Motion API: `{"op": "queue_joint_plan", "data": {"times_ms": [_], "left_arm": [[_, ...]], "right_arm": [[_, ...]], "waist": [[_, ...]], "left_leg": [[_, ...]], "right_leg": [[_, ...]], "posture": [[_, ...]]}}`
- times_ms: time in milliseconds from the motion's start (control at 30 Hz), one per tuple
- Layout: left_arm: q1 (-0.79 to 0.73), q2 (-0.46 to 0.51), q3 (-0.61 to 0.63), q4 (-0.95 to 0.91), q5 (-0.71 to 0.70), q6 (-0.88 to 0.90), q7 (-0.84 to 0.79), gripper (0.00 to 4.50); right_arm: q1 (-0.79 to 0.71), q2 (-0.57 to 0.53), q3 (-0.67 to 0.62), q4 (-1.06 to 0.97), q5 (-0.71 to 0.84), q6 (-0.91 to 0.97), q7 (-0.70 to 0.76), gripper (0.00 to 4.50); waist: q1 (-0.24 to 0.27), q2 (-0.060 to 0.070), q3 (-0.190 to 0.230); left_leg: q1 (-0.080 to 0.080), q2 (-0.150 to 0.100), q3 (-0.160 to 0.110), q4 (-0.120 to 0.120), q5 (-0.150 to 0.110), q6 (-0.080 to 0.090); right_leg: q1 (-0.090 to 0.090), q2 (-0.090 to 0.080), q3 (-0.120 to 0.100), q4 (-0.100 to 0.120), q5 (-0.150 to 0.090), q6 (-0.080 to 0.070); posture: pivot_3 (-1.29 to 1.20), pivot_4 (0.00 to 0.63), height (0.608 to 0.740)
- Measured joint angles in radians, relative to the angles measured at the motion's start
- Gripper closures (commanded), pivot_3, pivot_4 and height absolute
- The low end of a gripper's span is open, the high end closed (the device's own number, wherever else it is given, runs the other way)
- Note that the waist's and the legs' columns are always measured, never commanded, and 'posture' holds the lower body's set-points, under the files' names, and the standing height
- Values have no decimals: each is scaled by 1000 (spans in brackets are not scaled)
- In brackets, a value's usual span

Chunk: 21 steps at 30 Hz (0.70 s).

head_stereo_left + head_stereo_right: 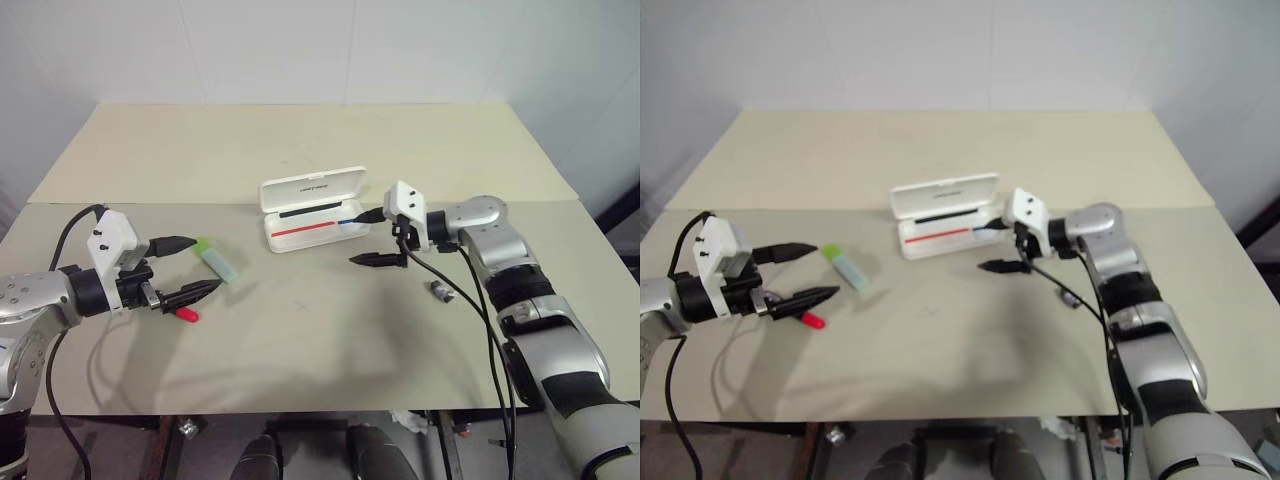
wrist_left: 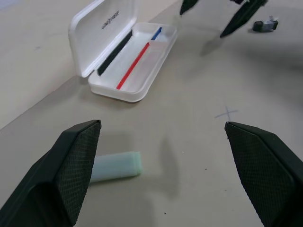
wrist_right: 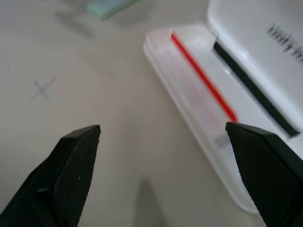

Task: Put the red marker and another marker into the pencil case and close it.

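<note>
The white pencil case (image 1: 310, 192) lies open at mid-table, its lid tilted back, with red and blue stripes in its tray. The pale green marker (image 1: 217, 261) lies left of it. My left gripper (image 1: 200, 265) hovers open just left of that marker, which lies ahead of the fingertips. The red marker (image 1: 186, 314) shows its red cap below the lower finger, and its body is hidden. My right gripper (image 1: 358, 238) is open at the case's right end, holding nothing. In the left wrist view, the green marker (image 2: 116, 166) lies beside one finger (image 2: 75, 170).
A small grey-black piece (image 1: 440, 291) lies on the table right of the right gripper. A faint pencil cross (image 2: 228, 113) marks the tabletop in front of the case. A seam (image 1: 150, 203) runs across the table behind the case.
</note>
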Motion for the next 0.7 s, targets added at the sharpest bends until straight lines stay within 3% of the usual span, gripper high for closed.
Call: {"op": "queue_joint_plan", "data": {"times_ms": [300, 700], "left_arm": [[103, -67, 76, -142, -39, 38, 112, 35], [240, -72, 239, -267, -95, 96, 163, 35]], "right_arm": [[-170, 106, 22, 319, -145, -129, -124, 0], [-226, 153, 39, 387, -270, -118, -242, 0]], "waist": [[-6, 0, 0], [-6, 0, 0]], "left_leg": [[0, 0, 0, 0, 0, 0], [0, 0, -1, 0, 0, -1]], "right_leg": [[0, 0, 0, 1, 0, 0], [0, 1, 0, 2, 0, -1]], "posture": [[0, 150, 740], [0, 150, 740]]}}
